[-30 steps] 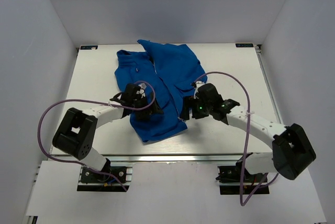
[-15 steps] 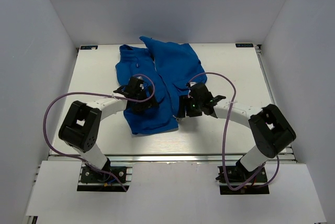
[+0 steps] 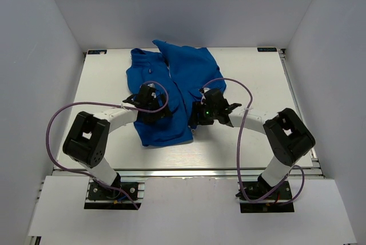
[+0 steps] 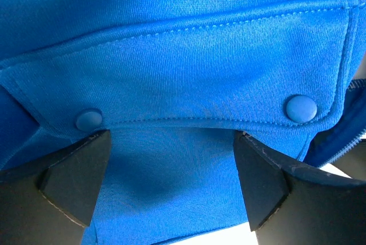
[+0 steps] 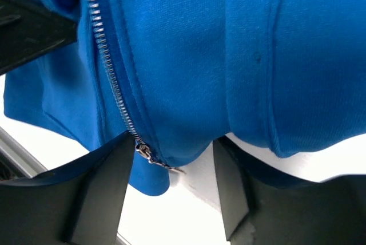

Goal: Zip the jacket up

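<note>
The royal-blue jacket (image 3: 177,79) lies spread on the white table, collar at the far side and hem towards me. My left gripper (image 3: 153,113) rests on its left front. In the left wrist view the fingers (image 4: 77,179) stand wide apart over the flap pocket (image 4: 189,67) with its two snaps. This gripper (image 4: 171,185) is open. My right gripper (image 3: 195,120) is at the hem by the zipper. It (image 5: 168,190) is closing, with the silvery zipper pull (image 5: 150,156) and the hem's lower corner between the jaws. The zipper teeth (image 5: 106,62) run upward.
White enclosure walls surround the table (image 3: 251,73). Bare table shows right of the jacket and along the near edge (image 3: 171,156). Purple cables (image 3: 63,113) loop off both arms.
The jacket's hem has shifted away from the near edge. Both grippers moved with it toward the far side, and the right arm folded inward to the left.
</note>
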Available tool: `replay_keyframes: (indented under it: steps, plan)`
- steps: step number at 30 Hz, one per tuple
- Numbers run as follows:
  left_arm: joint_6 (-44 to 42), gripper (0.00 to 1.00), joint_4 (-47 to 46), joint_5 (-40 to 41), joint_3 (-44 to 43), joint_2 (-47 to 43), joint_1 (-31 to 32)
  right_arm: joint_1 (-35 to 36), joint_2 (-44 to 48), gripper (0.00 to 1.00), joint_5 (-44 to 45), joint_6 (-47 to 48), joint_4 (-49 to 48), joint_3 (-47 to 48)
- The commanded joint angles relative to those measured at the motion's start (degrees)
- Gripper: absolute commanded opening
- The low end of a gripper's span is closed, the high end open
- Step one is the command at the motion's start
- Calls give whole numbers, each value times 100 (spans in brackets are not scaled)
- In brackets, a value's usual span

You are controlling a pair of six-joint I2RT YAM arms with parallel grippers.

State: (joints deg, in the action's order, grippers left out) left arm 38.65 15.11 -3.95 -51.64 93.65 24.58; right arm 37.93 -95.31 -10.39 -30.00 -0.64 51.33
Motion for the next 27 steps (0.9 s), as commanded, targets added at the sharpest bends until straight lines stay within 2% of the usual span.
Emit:
replay_keyframes:
  steps: [1, 3, 4, 7, 10, 12, 15, 18, 21, 27]
  plan:
    - [-139, 98, 194, 184, 180, -224, -76, -14, -119, 57, 274, -216, -190, 211]
    - [-139, 98, 228, 201, 172, -285, -76, -5, -190, 50, 283, -217, -225, 202]
    - [-148, 98, 229, 219, 180, -346, -76, -14, -207, 40, 292, -252, -234, 193]
    - [-148, 98, 273, 271, 172, -426, -76, -5, -164, 21, 231, -226, -269, 167]
    - [-165, 98, 308, 315, 136, -514, -76, -5, 99, 12, 335, -94, -112, 123]
    - [-200, 98, 352, 489, 75, -567, -67, -5, 345, 10, 476, 54, 55, 114]
    - [-262, 98, 431, 649, 22, -593, -76, -14, 627, 2, 862, 248, 705, 97]
    - [-306, 98, 501, 728, 5, -637, -76, -14, 803, 1, 846, 450, 1179, 79]
    - [-367, 98, 519, 799, 4, -707, -76, -5, 821, 5, 785, 767, 1558, 9]
    - [-508, 98, 501, 694, 13, -892, -76, -5, 645, 16, 547, 1400, 1743, -202]
